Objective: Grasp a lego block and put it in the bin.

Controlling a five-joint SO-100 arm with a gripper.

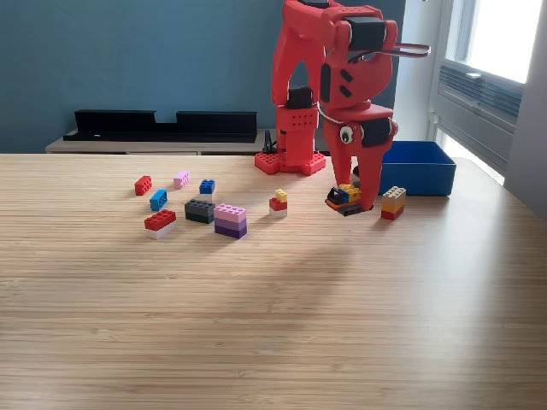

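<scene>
Red gripper (352, 195) down at table (273, 325), jaws straddling yellow-and-dark lego block (344, 198); we cannot tell if pinching. Tan-topped block (393, 202) just beside, exterior view's right. Blue bin (416, 167) behind, near; we cannot see inside. Other blocks (198, 207) scattered on exterior view's left.

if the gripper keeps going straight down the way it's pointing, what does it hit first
Most likely the table just below: the gripper points down at it, with the small block stack between its jaws. Depth is hard to judge.
</scene>
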